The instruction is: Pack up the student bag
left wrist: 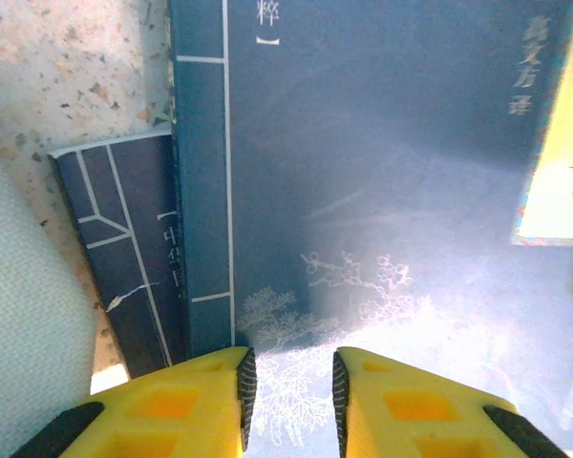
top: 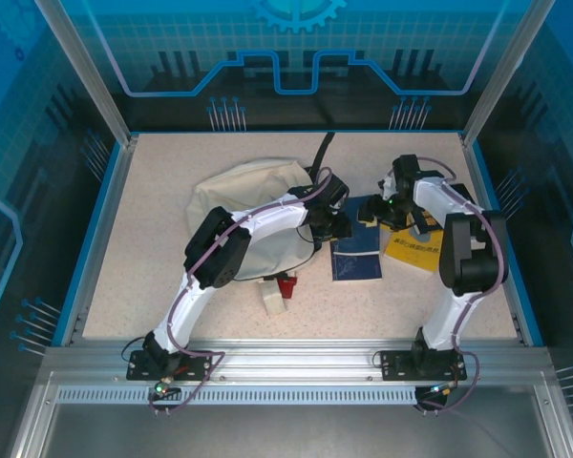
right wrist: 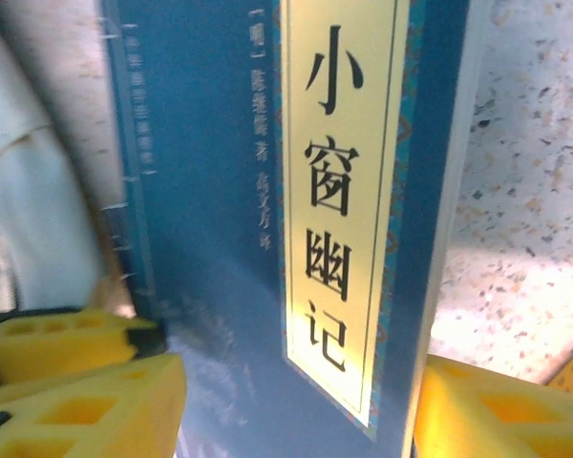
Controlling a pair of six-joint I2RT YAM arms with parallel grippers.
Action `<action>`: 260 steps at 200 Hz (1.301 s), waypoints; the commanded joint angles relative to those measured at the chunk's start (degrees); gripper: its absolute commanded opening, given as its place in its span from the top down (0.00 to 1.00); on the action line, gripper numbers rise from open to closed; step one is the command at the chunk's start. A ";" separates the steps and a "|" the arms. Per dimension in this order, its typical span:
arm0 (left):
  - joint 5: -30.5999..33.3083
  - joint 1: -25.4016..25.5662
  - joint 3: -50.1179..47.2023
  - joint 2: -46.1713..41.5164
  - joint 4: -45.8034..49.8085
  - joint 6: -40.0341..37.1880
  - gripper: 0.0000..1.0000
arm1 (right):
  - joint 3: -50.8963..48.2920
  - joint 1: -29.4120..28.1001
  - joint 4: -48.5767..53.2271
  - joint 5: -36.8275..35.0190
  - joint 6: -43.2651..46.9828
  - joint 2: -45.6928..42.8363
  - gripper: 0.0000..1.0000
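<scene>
The soft cream fabric backpack [top: 253, 215] slumps at ten o'clock on the speckled table [top: 153, 305]. It looks limp and light, so I'd grip its opening rim. The left gripper [left wrist: 288, 382] is narrowly apart over a blue paperback book [left wrist: 382, 191]; the right gripper [right wrist: 296, 391] straddles it, perhaps unclamped.

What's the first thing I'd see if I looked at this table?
The big cream student bag lies left of the table's middle. Right beside it are dark blue books, with the left hand and right hand over them. Up close, the right hand's yellow fingers straddle a blue book with big black characters.
</scene>
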State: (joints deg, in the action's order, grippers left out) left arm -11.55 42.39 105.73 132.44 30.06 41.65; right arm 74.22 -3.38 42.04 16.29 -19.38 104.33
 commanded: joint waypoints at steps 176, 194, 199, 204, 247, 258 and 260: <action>-9.90 -7.48 -4.11 -21.61 5.52 -6.62 0.17 | -5.06 0.41 1.36 12.52 -1.49 -25.91 0.96; -16.06 -10.56 -10.60 -26.70 0.22 -4.10 0.02 | -6.16 0.36 -0.18 17.47 -2.48 -28.40 0.96; -17.82 -11.40 -12.28 -28.08 -1.58 -3.13 0.01 | -6.46 0.37 -0.78 19.02 -2.89 -28.97 0.96; -19.51 -12.11 -14.14 -29.46 -3.55 -2.26 0.01 | -6.81 0.31 -1.38 20.51 -3.37 -29.44 0.96; -27.02 -16.69 -25.72 -36.83 -12.25 2.12 0.01 | -10.11 -1.39 -9.11 31.45 -7.32 -30.26 0.96; -28.77 -17.48 -28.15 -37.38 -14.80 3.18 0.01 | -10.42 -2.30 -10.85 33.17 -8.15 -29.81 0.96; -29.05 -17.60 -28.50 -37.46 -15.26 3.37 0.01 | -10.48 -2.55 -11.15 33.40 -8.25 -29.69 0.96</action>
State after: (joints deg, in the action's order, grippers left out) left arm -32.84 26.15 81.52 97.43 21.76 41.15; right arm 64.62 -4.10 37.41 40.32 -24.71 75.11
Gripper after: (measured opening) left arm 0.986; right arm 0.043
